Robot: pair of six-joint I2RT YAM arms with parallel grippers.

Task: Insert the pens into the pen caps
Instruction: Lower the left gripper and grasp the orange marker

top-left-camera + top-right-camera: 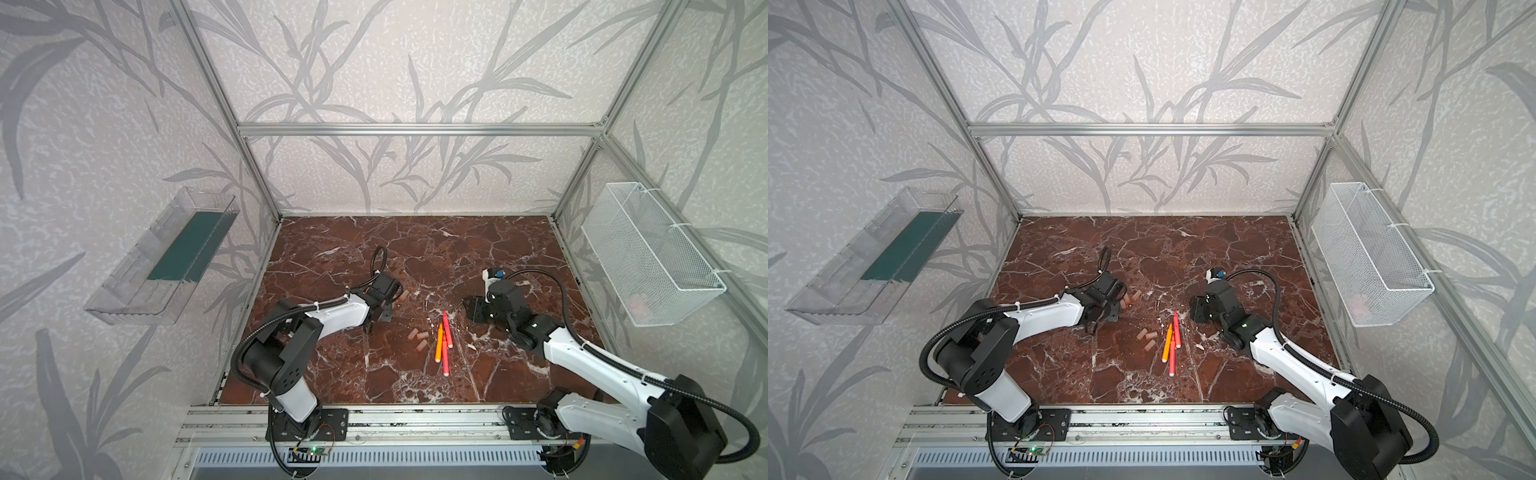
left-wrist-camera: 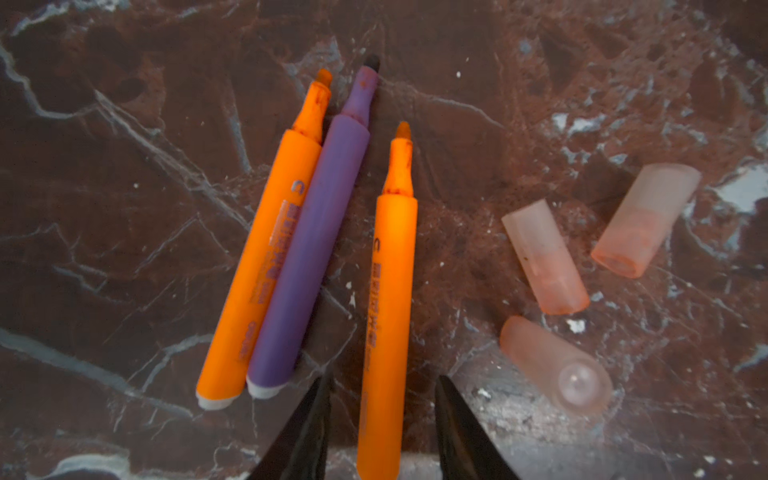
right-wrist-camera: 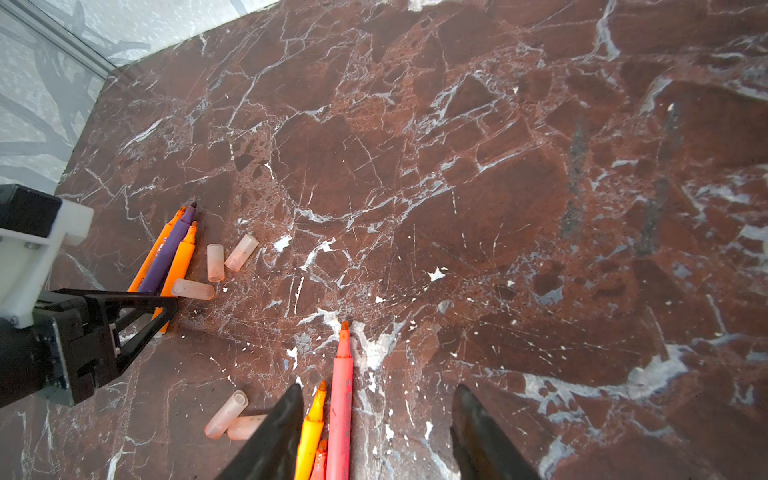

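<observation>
Pick-up step judged in hand. Slim orange plastic marker pen (image 2: 394,270), flat on red-brown marble tabletop (image 1: 436,249), is straddled by left gripper (image 2: 384,378), left of centre in both top views. Jaws are part-open, no contact seen. Right gripper (image 3: 379,388) is held half-wide over red-pink marker pen (image 3: 343,399). Next move: firm squeeze, lift, nib lined up with translucent pinkish cylindrical cap (image 2: 544,257).

The left arm (image 1: 336,316) and right arm (image 1: 582,357) reach in from the near edge of the table (image 1: 415,249), elbows bent. The left gripper (image 2: 384,378) points down close above the table, jaws partly apart. The right gripper (image 3: 379,386) hangs low over it, jaws spread.
</observation>
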